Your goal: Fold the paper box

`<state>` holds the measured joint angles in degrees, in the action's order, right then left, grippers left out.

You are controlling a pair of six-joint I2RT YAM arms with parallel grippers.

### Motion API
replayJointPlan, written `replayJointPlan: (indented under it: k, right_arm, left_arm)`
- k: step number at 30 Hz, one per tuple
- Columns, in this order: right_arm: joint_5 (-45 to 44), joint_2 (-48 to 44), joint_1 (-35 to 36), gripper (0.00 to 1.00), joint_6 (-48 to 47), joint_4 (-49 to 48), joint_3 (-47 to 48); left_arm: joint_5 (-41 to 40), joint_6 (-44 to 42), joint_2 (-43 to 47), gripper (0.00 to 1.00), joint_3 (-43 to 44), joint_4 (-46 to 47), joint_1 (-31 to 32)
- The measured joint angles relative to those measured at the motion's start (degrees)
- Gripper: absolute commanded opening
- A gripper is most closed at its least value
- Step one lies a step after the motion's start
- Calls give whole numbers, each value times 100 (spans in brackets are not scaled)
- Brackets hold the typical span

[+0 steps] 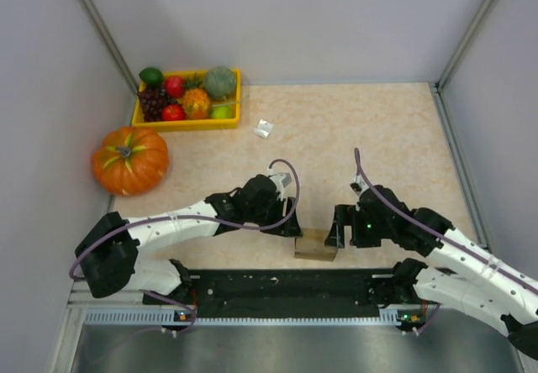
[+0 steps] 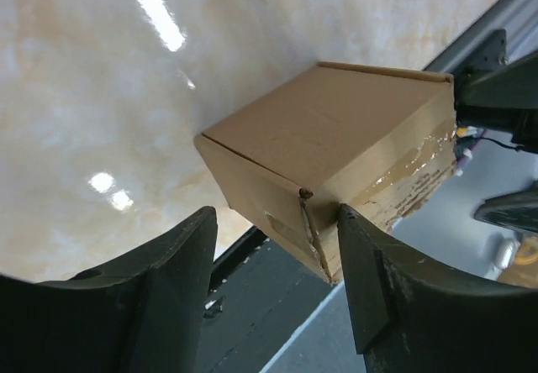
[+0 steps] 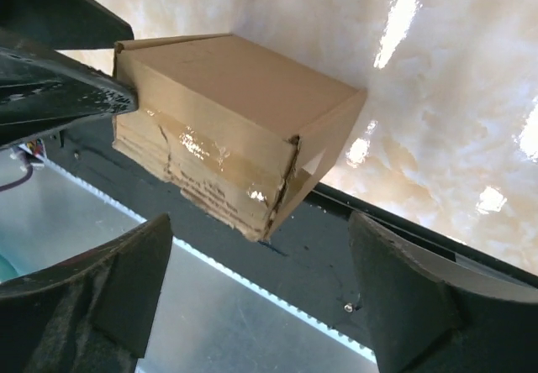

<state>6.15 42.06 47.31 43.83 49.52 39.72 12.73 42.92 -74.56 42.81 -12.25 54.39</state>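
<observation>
Box: the paper box [image 1: 316, 247] sits low in the overhead frame, just right of centre, at the table's [image 1: 378, 138] near edge. I see it as a closed brown cube between my two grippers.
Box surface: the wrist views show glossy tape across one side face and a torn, rough lower edge.
Left gripper [image 2: 276, 213]: the fingers [image 2: 181, 272] are apart, with the box's near corner in the gap. The right-hand finger is close beside the box, but I cannot tell if it touches. The other finger is off the cardboard.
Right gripper [image 3: 261, 222]: the fingers [image 3: 403, 289] are spread wide, the box's lower corner is between them and neither finger is on it.
Tray [image 1: 187, 124]: yellow, in the upper left of the overhead frame, against the back wall.
Tray contents: a green fruit [image 1: 151, 76], two red fruits [image 1: 174, 86], dark grapes [image 1: 153, 102], an orange bumpy gourd [image 1: 196, 102], a grey-green melon [image 1: 220, 81] and a lime-green fruit [image 1: 222, 112].
Pumpkin [image 1: 130, 160]: orange, on the table just below the tray and outside it.
White scrap [image 1: 264, 128]: small, just right of the tray, well apart from the box.
</observation>
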Motion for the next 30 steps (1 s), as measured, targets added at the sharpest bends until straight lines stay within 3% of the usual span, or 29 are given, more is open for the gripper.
replayJointPlan:
  k: [9, 13, 15, 19, 26, 30]
  right_arm:
    - [778, 101, -437, 51, -175, -1300, -962]
    - [498, -238, -448, 38, -472, -1449, -962]
    - [240, -219, -452, 26, -699, -1462, -887]
    - [-208, 348, -481, 26, -1270, -1718, -654]
    - [-1178, 1845, -483, 29, -2514, -3523, -566]
    - [-1668, 2680, -485, 35, -2811, -4229, -175]
  left_arm:
    - [723, -127, -245, 54, 114, 376, -37]
    - [872, -354, -302, 50, 229, 448, -127]
    - [841, -511, -455, 47, 452, 409, -197]
    - [509, -927, -850, 44, 1211, 323, -448]
    - [-188, -1484, -1147, 42, 2280, 1156, -605]
    - [-146, -1370, -1263, 55, 2184, 1467, -706]
